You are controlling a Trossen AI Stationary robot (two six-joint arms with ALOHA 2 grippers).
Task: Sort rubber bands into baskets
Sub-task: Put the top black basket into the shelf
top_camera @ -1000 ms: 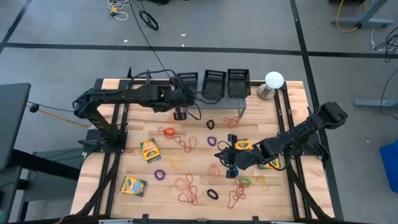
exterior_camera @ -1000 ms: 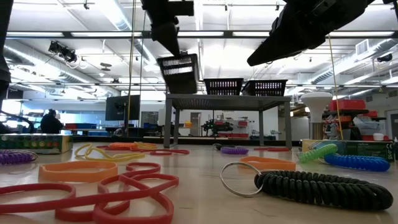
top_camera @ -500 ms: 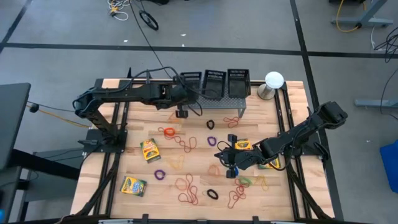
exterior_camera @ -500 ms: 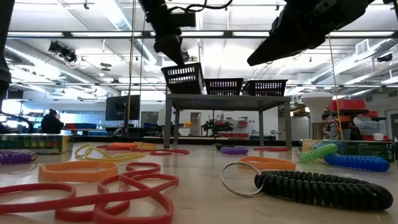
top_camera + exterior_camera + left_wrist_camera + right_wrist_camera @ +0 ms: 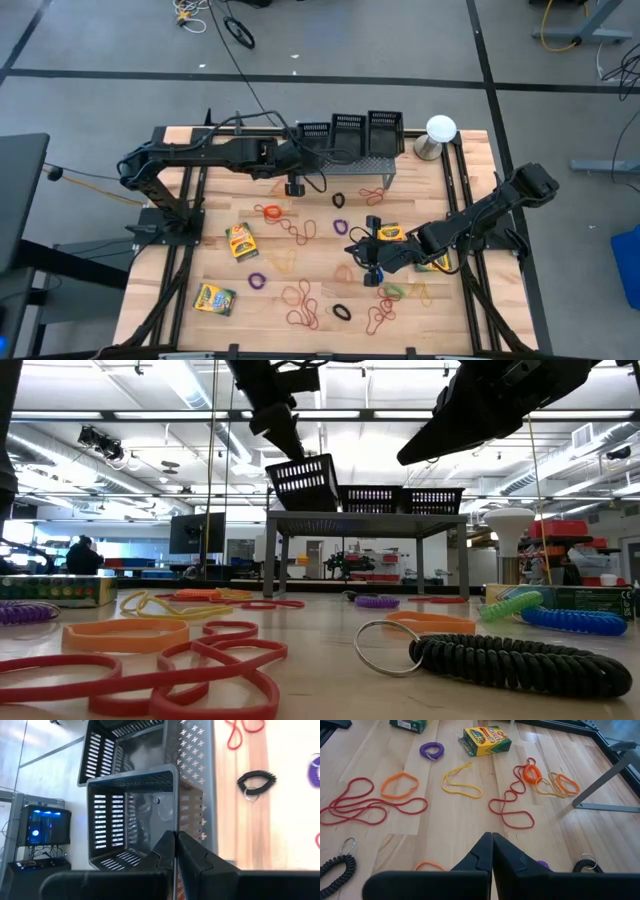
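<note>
Basket gripped at the stand

Bands lie scattered nearest us across the table. At four o'clock we see the right gripper hovering, fingers pressed together on nothing. Farther off, at twelve o'clock, the left gripper pinches a tilted basket by its rim on the grey stand, beside two more baskets.

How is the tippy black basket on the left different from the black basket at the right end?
The left black mesh basket is tilted; the right black mesh basket sits level on the grey perforated metal stand. The left gripper pinches the left basket's wall; nothing touches the right basket. The left basket is over the stand's left end, the right basket over its right end. Both are black, slotted and about the same size.
</note>
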